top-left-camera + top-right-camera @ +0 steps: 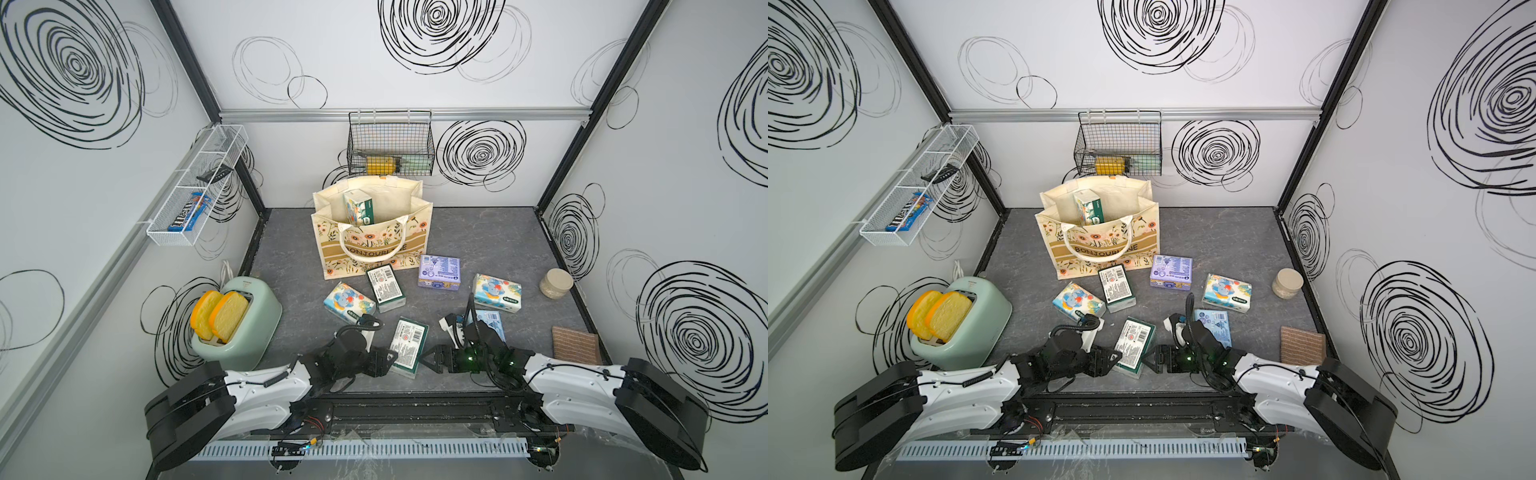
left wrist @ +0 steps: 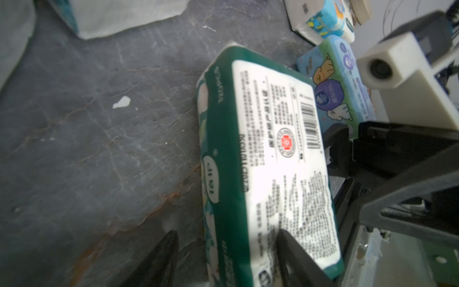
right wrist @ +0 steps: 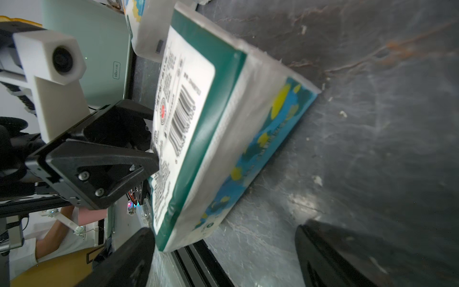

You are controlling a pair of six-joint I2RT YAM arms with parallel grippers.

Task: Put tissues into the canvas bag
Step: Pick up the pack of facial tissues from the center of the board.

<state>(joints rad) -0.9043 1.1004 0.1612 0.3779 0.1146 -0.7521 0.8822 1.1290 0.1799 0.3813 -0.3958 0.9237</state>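
the dark green tissue pack (image 1: 409, 347) lies tilted at the near edge of the tabletop (image 1: 478, 232), well apart from the canvas bag (image 1: 371, 245). the left fingers (image 2: 154, 261) straddle its edge, not yet clenched. the right fingers (image 3: 335, 261) are spread wide, released. best to pinch squarely across the thickness before lifting.
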